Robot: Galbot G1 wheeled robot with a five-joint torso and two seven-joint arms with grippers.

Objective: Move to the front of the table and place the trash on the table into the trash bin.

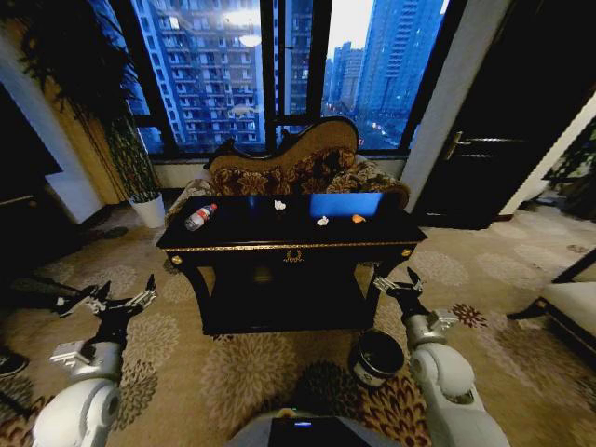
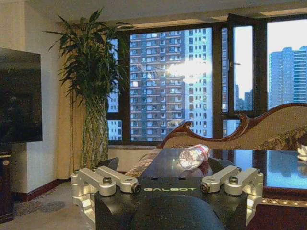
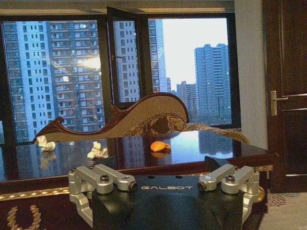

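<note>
- A potted plant (image 1: 140, 177) in a white pot stands on the floor at the far left, by the window and beyond the table's left end.
- The left gripper (image 1: 119, 296) is held above table-top height, off the table's left front corner; its fingers (image 1: 149, 289) are spread apart and hold nothing.
- A glossy black table (image 1: 233, 237) with gold trim and a gold ornament on its front sits in the middle of the room; its dark surface reflects the window.
- A clear plastic bottle (image 1: 200, 217) with a red label and red cap lies on its side near the surface's left end. The left wrist view shows the bottle (image 2: 193, 155) beyond that gripper, apart from it.
- A white crumpled scrap (image 1: 279, 205) lies near the middle of the surface, toward the back edge.
- A second white scrap (image 1: 322, 221) sits right of centre, closer to the front.
- A small orange piece (image 1: 358, 219) lies just right of that scrap, apart from it.
- An ornate patterned sofa (image 1: 293, 168) stands behind the table, under the tall windows.
- A round dark trash bin (image 1: 376, 358) with a pale rim stands on the carpet, near the table's right front leg.
- The right gripper (image 1: 399, 282) hovers off the table's right front corner, above the bin; its fingers (image 1: 413, 277) are parted and empty.
</note>
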